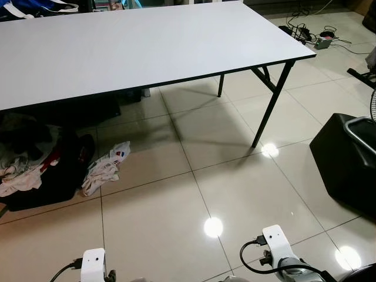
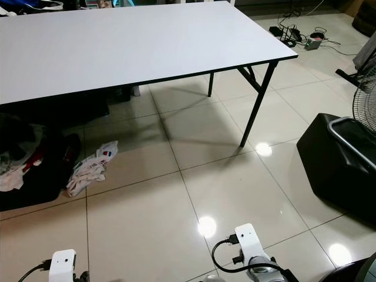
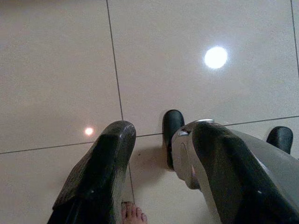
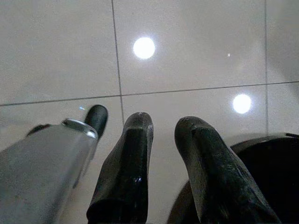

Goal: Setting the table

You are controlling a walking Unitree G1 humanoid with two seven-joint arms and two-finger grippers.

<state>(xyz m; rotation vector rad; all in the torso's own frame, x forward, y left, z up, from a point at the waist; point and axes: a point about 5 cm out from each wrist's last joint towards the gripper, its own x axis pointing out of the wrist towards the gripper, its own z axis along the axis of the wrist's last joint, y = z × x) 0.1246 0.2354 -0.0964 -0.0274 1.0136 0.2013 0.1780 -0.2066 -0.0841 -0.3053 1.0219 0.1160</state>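
Ahead of us stands the desk [image 1: 135, 47], a long folding one with a plain white top and black legs, on a glossy beige tiled floor [image 1: 176, 217]. Its near edge runs across the upper part of the head views, and its right-hand corner sits above a slanted black leg [image 1: 271, 106].

Under the desk's left end lies a heap of crumpled clothing [image 1: 35, 167] in dark and pale fabrics, with a white cloth [image 1: 106, 170] spilling onto the tiles just beside it. To our right a black case [image 1: 343, 158] rests on the floor, with part of a standing fan [image 2: 365, 97] behind it. Beyond the desk's far right corner, a power strip and tangled cables [image 1: 308, 32] lie on the tiles.

Both our arms hang low, well short of the desk. The left gripper [image 3: 159, 140] points down at the floor with a wide gap between its two black fingers, holding nothing. A person's bare toes [image 3: 132, 213] show on the tiles below it. The right gripper [image 4: 163, 133] also points down at the tiles, its fingers a narrow gap apart and empty, with a dark rounded object [image 4: 261, 177] just beside it.
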